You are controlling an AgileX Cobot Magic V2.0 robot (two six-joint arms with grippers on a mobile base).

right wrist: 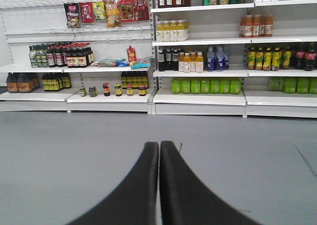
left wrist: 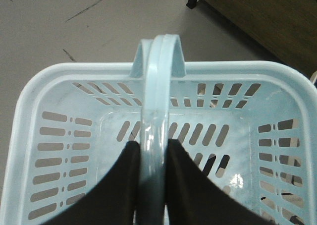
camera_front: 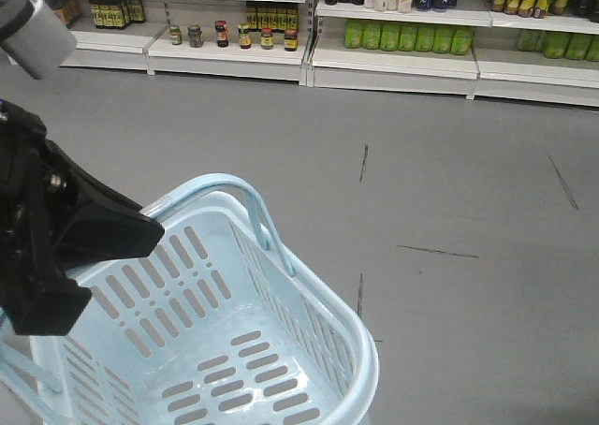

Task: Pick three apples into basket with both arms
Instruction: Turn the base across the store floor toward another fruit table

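The pale blue basket [camera_front: 365, 350] hangs in the lower left of the front view, and no contents show on the visible part of its slotted floor. Its loop handle [camera_front: 253, 200] stands upright. My left gripper [camera_front: 140, 228] is shut on that handle. In the left wrist view the two black fingers of the left gripper [left wrist: 153, 144] clamp the handle [left wrist: 161, 61] above the basket [left wrist: 29, 93]. My right gripper [right wrist: 159, 144] is shut with nothing between its fingers and points across bare grey floor. The three apples are out of view.
Store shelves [camera_front: 393, 36] with bottles and jars line the far side; the right wrist view also faces these shelves [right wrist: 198, 93]. Grey floor with dark scuff marks [camera_front: 435, 251] lies between. A dark wooden piece of furniture [left wrist: 267, 17] stands beyond the basket in the left wrist view.
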